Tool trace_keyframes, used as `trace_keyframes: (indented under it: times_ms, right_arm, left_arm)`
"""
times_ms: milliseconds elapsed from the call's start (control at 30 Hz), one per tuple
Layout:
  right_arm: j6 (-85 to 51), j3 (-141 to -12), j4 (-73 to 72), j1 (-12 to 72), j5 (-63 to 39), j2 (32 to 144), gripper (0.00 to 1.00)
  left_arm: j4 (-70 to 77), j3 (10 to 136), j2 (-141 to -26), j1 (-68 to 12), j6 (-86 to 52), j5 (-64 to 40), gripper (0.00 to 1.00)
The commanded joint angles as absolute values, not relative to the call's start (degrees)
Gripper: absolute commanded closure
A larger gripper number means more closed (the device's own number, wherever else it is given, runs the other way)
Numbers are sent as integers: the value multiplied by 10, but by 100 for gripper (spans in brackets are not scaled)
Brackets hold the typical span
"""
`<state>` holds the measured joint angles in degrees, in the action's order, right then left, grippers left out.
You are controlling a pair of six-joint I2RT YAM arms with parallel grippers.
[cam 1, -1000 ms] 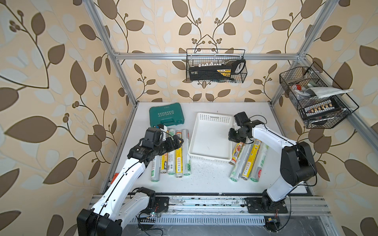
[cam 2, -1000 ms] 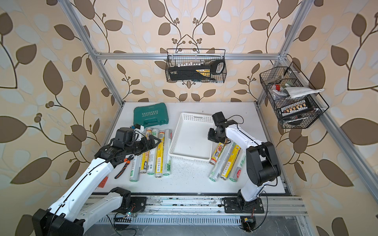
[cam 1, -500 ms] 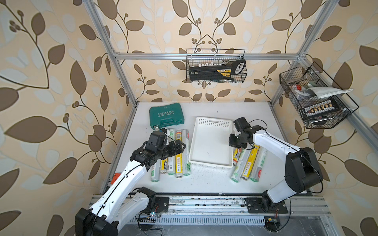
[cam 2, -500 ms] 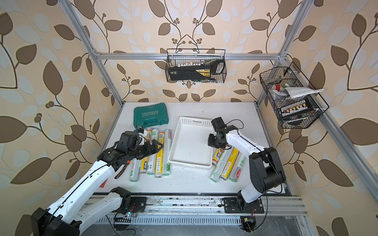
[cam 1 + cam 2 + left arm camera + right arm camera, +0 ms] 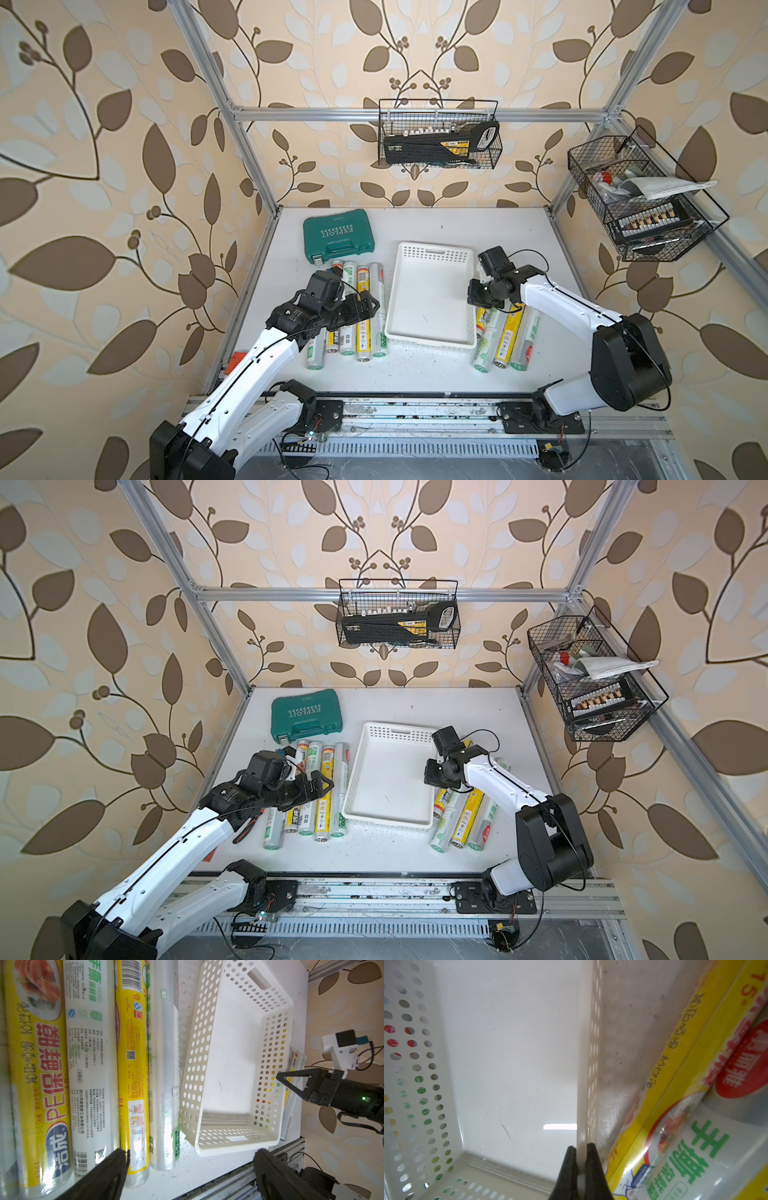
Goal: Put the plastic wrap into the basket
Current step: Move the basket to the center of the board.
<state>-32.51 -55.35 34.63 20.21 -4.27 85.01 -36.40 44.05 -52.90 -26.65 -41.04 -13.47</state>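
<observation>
The white plastic basket (image 5: 428, 299), rectangular with hole-punched walls and a smooth floor, held nothing. Glossy cylindrical plastic wrap rolls lay outside it, five (image 5: 362, 345) beside its left wall and four (image 5: 505, 336) beside its right. The left gripper (image 5: 191, 1153) hung spread wide above the five, gripping nothing. The right gripper (image 5: 580, 1149) pinched the basket's right wall. Bare table (image 5: 415, 370) fronted its near wall.

**Fig. 1.** 2 arms, left arm (image 5: 266, 365) and right arm (image 5: 565, 306): white link shells, black joint housings, thin black cables, black bases mounted on the aluminium rail (image 5: 415, 415). Right gripper (image 5: 278, 1074): black triangular fingers (image 5: 301, 1072), green LED.
</observation>
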Motion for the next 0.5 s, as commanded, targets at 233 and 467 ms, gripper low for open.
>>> trace_keyframes:
  times_ms: [233,467]
  right_arm:
    - [-279,-575,379,204,-18,857,74]
    - [-292,-630,439,201,-18,829,62]
  left_arm:
    - [-359,460,-551,-285,-406,-131,1]
    - [-366,476,-558,-287,-392,-127,1]
